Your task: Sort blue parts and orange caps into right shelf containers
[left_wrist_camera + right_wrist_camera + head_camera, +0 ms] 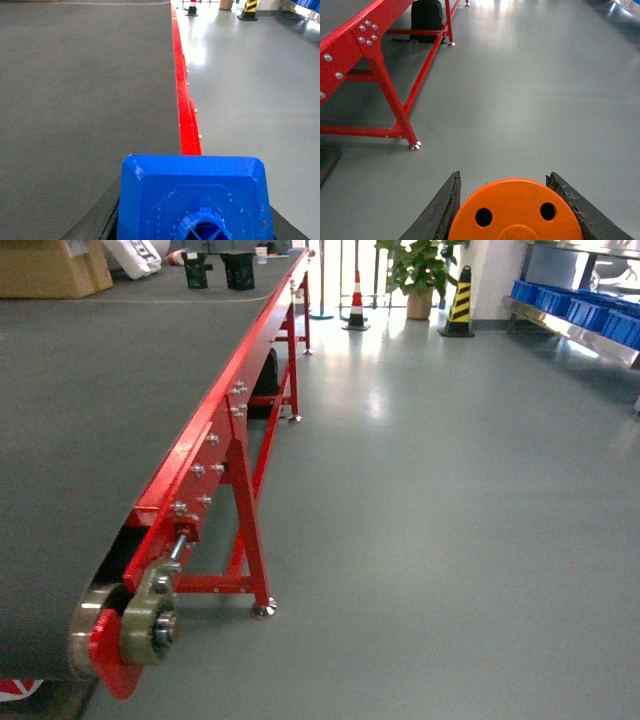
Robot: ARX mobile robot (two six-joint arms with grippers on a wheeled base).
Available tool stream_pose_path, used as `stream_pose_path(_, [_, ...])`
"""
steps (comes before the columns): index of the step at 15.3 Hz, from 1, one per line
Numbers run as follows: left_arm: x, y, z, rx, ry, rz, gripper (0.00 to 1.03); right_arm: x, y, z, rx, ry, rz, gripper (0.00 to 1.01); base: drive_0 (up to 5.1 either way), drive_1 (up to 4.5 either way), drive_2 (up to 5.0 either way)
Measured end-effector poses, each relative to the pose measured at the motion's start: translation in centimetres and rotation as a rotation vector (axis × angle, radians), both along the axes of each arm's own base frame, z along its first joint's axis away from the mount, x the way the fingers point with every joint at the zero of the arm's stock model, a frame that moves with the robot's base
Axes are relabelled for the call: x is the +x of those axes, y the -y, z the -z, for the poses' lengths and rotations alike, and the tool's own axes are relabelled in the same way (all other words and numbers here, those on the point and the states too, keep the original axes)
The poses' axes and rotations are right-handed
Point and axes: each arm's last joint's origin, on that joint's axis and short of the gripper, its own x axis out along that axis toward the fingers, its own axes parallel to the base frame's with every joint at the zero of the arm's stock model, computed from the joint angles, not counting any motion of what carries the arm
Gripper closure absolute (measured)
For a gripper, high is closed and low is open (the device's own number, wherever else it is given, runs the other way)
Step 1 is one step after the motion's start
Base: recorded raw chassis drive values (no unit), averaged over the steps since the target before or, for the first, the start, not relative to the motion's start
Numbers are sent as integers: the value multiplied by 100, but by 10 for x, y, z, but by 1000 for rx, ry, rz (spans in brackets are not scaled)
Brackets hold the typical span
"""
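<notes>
In the left wrist view a bright-blue block [195, 195] with a round knob fills the bottom, and my left gripper [192, 220] is shut on it above the grey conveyor belt [85, 85]. The right wrist view shows an orange cap [516, 212] with two holes in its flat top, held between the dark fingers [445, 210] of my right gripper [505, 200], which is shut on it over the floor. Blue crates [585, 308] sit on a metal shelf at the far right of the head view. Neither gripper shows in the head view.
The long red-framed conveyor [215, 440] runs along the left, its end roller [140, 625] near me. Red legs [395, 107] stand on the grey floor. Far off are traffic cones [357, 305], a potted plant [420, 275], a cardboard box [55, 268] and a black bag [426, 17].
</notes>
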Motion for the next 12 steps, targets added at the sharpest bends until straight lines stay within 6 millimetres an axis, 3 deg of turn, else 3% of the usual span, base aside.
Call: stream_pose_path(12, [0,0,0,1,4,-2,58,0,0,0,-1,0,2,58,505,-236,-236])
